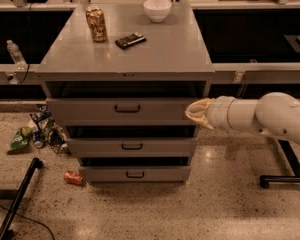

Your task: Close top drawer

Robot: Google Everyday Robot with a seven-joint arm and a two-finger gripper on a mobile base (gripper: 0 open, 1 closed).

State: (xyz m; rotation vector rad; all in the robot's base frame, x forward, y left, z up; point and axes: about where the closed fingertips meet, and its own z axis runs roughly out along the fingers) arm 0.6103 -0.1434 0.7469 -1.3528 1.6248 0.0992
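Note:
The top drawer (pixel 125 110) of the grey metal cabinet (pixel 125 54) stands pulled out a little, with a dark gap above its flat front and a dark centred handle (pixel 127 108). My gripper (pixel 197 113), yellowish at the end of a white arm (pixel 260 115), comes in from the right. It is at the right end of the top drawer's front, touching or nearly touching it. The two lower drawers (pixel 131 146) also stand slightly out.
On the cabinet top are a can (pixel 96 23), a dark flat object (pixel 130 40) and a white bowl (pixel 157 9). A water bottle (pixel 15 54) stands at the left. Litter (pixel 35 134) and a red can (pixel 72 177) lie on the floor. A black stand leg (pixel 20 194) is at the left and a black base (pixel 285 179) at the right.

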